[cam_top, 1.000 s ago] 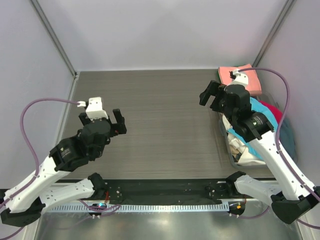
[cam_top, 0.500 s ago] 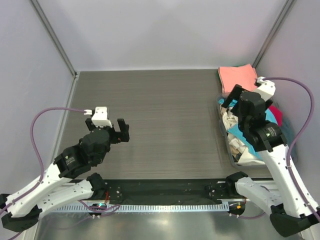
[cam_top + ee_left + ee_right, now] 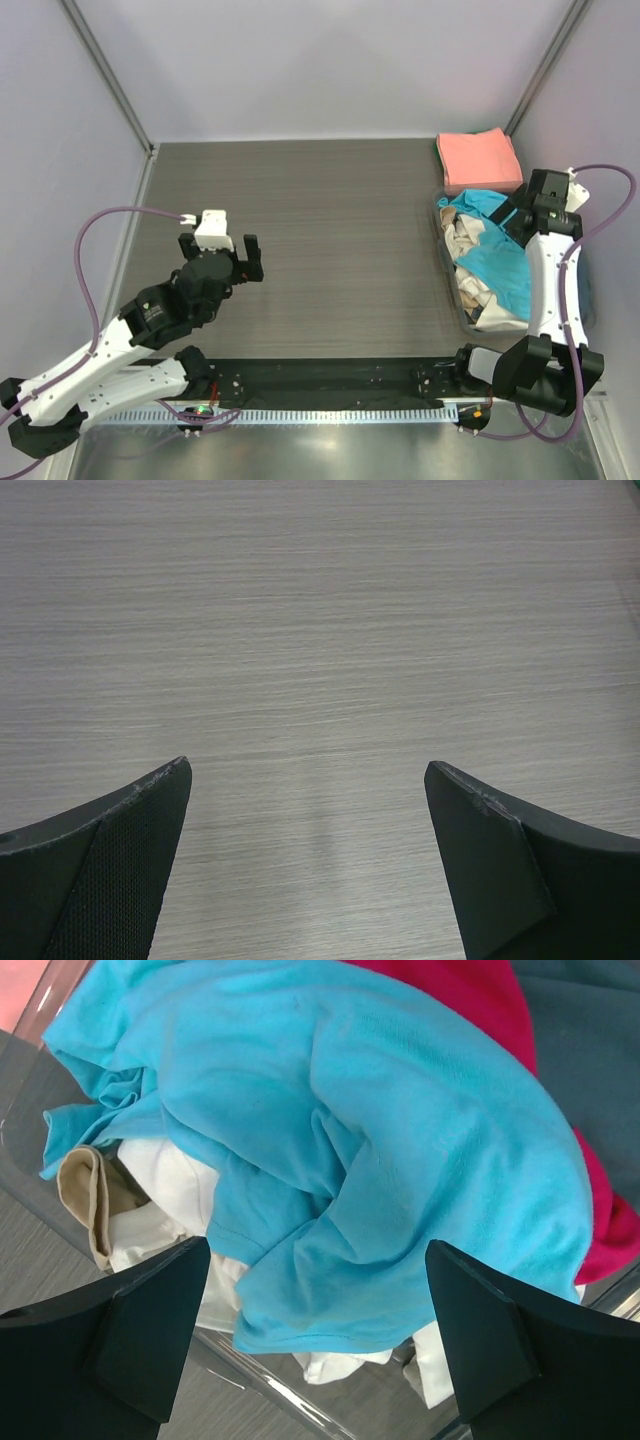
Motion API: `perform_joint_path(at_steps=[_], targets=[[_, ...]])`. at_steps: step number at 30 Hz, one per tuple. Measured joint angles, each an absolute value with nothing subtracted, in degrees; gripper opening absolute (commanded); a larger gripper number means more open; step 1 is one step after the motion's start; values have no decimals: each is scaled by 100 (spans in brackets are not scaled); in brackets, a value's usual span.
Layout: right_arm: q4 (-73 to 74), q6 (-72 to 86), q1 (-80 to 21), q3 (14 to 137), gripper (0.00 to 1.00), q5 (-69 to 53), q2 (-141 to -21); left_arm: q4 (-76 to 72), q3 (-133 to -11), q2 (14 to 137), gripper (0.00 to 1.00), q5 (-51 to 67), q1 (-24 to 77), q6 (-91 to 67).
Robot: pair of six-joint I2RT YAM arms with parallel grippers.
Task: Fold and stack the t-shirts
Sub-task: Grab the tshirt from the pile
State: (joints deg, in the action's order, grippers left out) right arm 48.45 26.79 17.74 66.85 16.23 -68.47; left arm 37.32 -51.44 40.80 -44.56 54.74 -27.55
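Salmon-pink cotton marks the top of the finished work: the salmon-pink shirt (image 3: 478, 160) lies folded flat at the far right corner of the worktop (image 3: 320, 200), topping the stack. By that, the task looks already under way. The turquoise shirt (image 3: 400, 1130) sits crumpled on top of the heap in the clear bin (image 3: 290, 1400) at the right edge, over the red shirt (image 3: 470, 1000), grey-blue shirt (image 3: 590, 1030) and cream shirt (image 3: 160, 1200). The right fingers (image 3: 140, 1330) hang spread wide above it, gripping nothing. The left fingers (image 3: 120, 850), likewise apart and empty, hover over bare worktop.
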Motion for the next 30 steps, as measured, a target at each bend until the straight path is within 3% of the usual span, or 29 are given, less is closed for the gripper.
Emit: perform_joint_path(at_steps=[6, 8, 12, 13, 15, 23, 27, 30], targets=[[4694, 2716, 1787, 6226, 79, 1522, -6825, 3736, -5146, 4062, 100, -4449, 5474, -2755], [4674, 2714, 1789, 6071, 68, 1481, -6827, 3739, -5144, 4064, 100, -4440, 5472, -2755], [4628, 2709, 1811, 5944, 31, 1422, -6831, 3756, -5144, 4077, 100, -4431, 5472, -2755], [4602, 2724, 1813, 5944, 15, 1411, -6834, 3756, -5146, 4088, 100, -4431, 5472, -2755], [4556, 2735, 1817, 5944, 3, 1385, -6838, 3758, -5146, 4099, 100, -4429, 5472, -2755], [4731, 2779, 1769, 6228, 1, 1238, -6807, 3767, -5144, 4101, 100, -4429, 5472, -2757], [5072, 2952, 1057, 7446, 1, 978, -6842, 3857, -5157, 4112, 100, -4442, 5472, -2764], [5083, 3129, -99, 8936, 1, 567, -7146, 3999, -5214, 4132, 100, -4539, 5472, -2797]])
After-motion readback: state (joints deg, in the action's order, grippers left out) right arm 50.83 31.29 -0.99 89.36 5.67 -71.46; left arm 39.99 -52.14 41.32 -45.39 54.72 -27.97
